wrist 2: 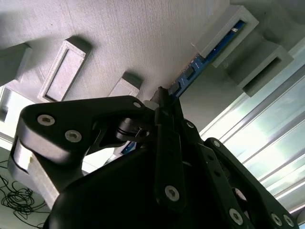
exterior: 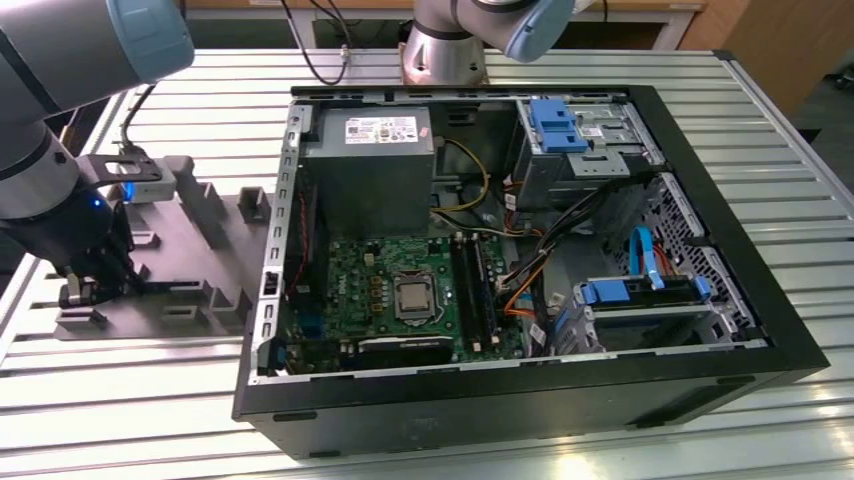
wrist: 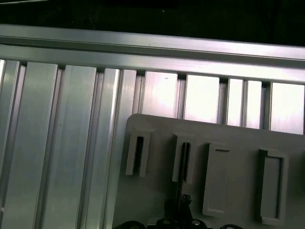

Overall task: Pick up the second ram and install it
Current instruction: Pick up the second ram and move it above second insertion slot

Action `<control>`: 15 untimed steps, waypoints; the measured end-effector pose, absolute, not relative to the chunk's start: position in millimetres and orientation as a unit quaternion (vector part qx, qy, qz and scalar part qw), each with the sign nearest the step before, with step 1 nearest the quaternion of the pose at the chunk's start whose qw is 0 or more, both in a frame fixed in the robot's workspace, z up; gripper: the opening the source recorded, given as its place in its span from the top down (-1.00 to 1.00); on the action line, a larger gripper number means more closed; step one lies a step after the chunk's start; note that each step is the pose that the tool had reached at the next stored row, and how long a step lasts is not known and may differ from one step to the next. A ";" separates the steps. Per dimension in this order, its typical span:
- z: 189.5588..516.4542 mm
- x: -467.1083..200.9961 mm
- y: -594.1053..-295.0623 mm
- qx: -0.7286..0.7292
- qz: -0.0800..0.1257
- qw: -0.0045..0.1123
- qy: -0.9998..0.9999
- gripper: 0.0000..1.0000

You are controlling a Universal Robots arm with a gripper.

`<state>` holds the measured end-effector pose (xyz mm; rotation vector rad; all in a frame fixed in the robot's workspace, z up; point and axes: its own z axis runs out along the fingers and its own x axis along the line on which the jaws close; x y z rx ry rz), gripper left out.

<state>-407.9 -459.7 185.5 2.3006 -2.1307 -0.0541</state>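
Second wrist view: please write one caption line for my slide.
Gripper around the middle of the second ram, whose far end sits in a slotted block of the grey holder tray.

An open black PC case (exterior: pixel 534 405) lies on the slatted metal tabletop (exterior: pixel 134 400), exposing a green motherboard (exterior: pixel 358 268), a grey power supply (exterior: pixel 367 175) and blue drive brackets (exterior: pixel 558 125). Just beside it, on the exterior view's left, sits a grey holder tray (exterior: pixel 187 300).
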 end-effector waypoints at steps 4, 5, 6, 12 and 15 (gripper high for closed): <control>188.8 -408.0 -459.8 0.734 -0.017 0.003 -0.679 0.73; 189.0 -407.9 -459.8 0.734 -0.017 0.003 -0.679 0.73; 189.0 -407.9 -459.7 0.734 -0.017 0.003 -0.679 0.73; 189.2 -407.9 -459.8 0.715 -0.017 0.003 -0.699 0.73; 189.3 -408.0 -459.8 0.698 -0.017 0.003 -0.716 0.73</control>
